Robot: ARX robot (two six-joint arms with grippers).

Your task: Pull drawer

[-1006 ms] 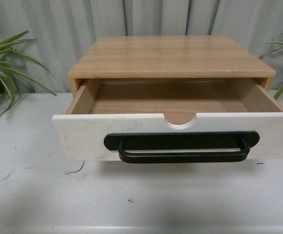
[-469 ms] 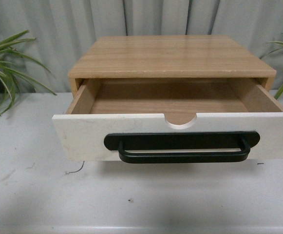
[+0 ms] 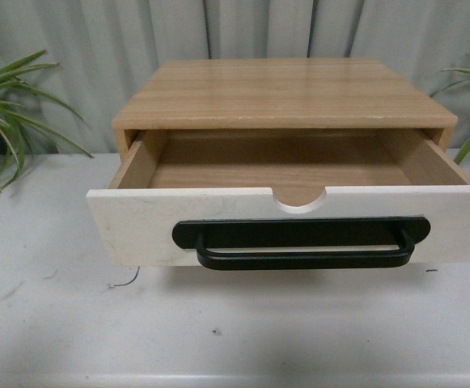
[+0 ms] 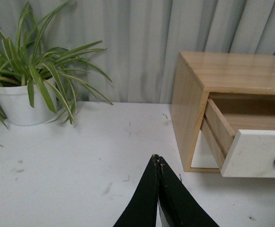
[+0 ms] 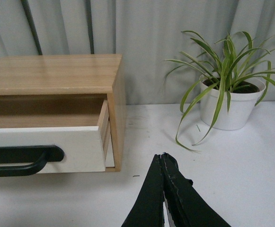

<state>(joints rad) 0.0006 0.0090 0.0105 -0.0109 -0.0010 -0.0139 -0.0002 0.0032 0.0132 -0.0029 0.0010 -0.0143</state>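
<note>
The drawer (image 3: 291, 212) stands pulled out, seemingly empty; left claw (image 4: 156, 160) and right claw (image 5: 162, 157) both pressed together.

- white table (image 3: 57, 323), scuffed
- grey curtain (image 3: 97, 48) behind table
- potted plant (image 4: 19, 94) at table's left side
- second potted plant (image 5: 227, 101) at table's right side

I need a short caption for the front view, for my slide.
Drawer pulled open from the wooden cabinet, black handle facing the camera; no gripper visible.
</note>
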